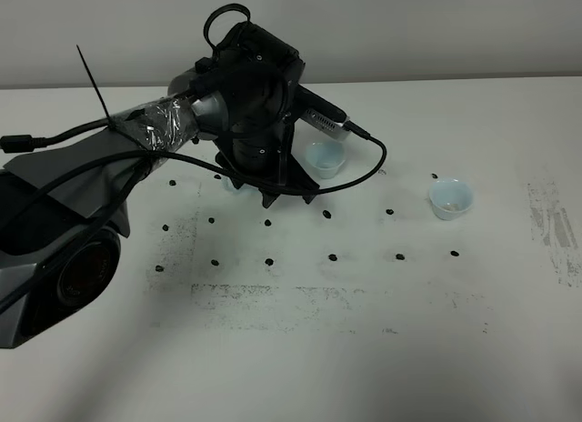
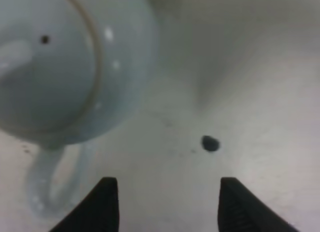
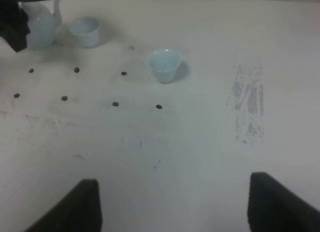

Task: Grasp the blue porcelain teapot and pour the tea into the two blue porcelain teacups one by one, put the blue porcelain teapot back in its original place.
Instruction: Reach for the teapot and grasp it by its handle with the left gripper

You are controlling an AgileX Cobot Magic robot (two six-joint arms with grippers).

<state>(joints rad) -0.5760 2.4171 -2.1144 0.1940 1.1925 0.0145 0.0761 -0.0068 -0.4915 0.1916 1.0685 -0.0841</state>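
Note:
The blue porcelain teapot (image 2: pixel 60 67) is at the upper left of the left wrist view, lid on, its loop handle (image 2: pixel 47 187) just beside one finger. My left gripper (image 2: pixel 167 184) is open over bare table, holding nothing. In the exterior view the left arm and gripper (image 1: pixel 273 190) hang over the teapot and hide almost all of it. One teacup (image 1: pixel 326 158) stands just right of that arm, the other teacup (image 1: pixel 451 198) farther right. The right wrist view shows the teapot (image 3: pixel 40 27), the near cup (image 3: pixel 85 31) and the far cup (image 3: pixel 164 64), with my right gripper (image 3: pixel 175 182) open and empty.
Rows of small black dots (image 1: pixel 332 256) mark the white table (image 1: pixel 364 349). A grey scuffed patch (image 1: pixel 555 226) lies near the right edge. A black cable (image 1: pixel 364 172) loops from the left arm close to the near cup.

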